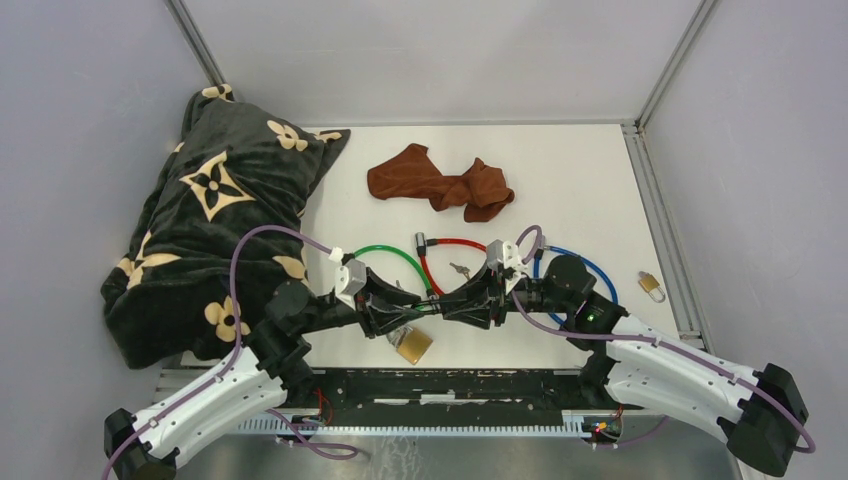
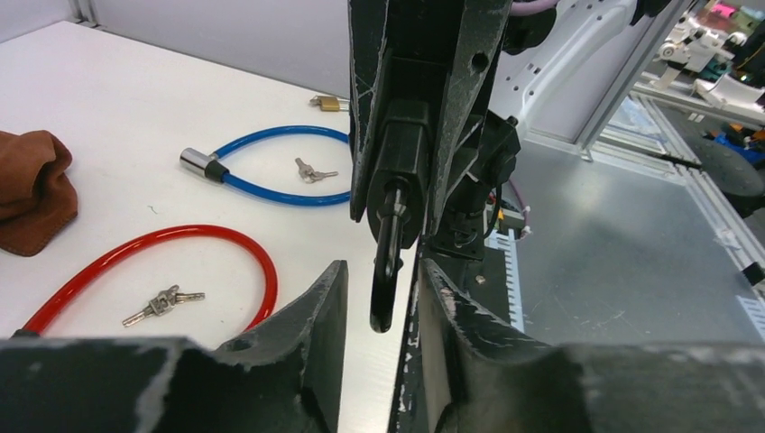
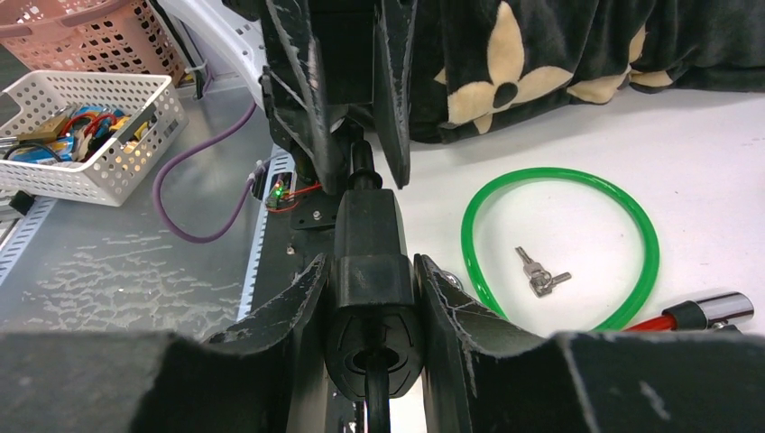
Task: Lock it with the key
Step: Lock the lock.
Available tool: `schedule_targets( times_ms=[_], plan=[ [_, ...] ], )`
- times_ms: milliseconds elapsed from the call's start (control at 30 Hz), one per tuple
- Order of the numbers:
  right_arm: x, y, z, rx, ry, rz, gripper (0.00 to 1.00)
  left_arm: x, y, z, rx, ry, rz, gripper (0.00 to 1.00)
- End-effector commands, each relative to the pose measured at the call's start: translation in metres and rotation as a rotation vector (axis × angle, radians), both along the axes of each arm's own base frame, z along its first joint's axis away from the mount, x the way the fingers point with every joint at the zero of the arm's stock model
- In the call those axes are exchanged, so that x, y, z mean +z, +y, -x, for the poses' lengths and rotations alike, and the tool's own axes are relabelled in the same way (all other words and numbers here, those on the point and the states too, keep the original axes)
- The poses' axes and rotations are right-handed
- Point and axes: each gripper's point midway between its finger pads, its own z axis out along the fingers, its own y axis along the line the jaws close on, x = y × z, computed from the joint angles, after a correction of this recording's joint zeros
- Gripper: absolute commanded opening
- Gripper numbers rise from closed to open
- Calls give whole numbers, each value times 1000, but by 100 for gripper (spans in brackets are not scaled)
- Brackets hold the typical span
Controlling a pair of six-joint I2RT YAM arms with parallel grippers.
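On three sides grey walls [image 1: 420,50] enclose the white table [image 1: 580,180].

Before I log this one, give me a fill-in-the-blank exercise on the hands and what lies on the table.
1. The right hand is clamped on a ___ lock body.
2. The cable loop nearest the blanket is ___.
3. The crumpled cloth at the far side of the table is ___.
4. The small padlock lies alone near the table's ___ edge.
Missing words: black, green, brown, right.
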Motion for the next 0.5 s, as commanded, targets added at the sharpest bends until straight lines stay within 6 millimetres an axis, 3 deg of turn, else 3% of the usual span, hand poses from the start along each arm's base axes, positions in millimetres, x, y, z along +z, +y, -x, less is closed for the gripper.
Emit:
schedule_targets(
  times_ms=[0,33,100,200,267,400,467],
  plan=[
    [44,1,3,18,-95,-142,0,4,1,1,-3,11,32,28],
    [44,1,3,17,-95,-143,0,5,0,1,-4,10,33,20],
    [44,1,3,20,-92,-149,0,8,0,3,-14,2,37,14],
    [45,2,5,32,-85,-157,0,7,0,5,-23,18,34,28],
    [45,3,6,40,-83,-159,0,6,-1,4,-22,26,34,28],
    [45,5,7,52,-80,-159,0,10,-1,2,-14,20,42,3],
    [42,6,6,50,-73,-153,0,15,-1,-2,7,22,52,2]
  ],
)
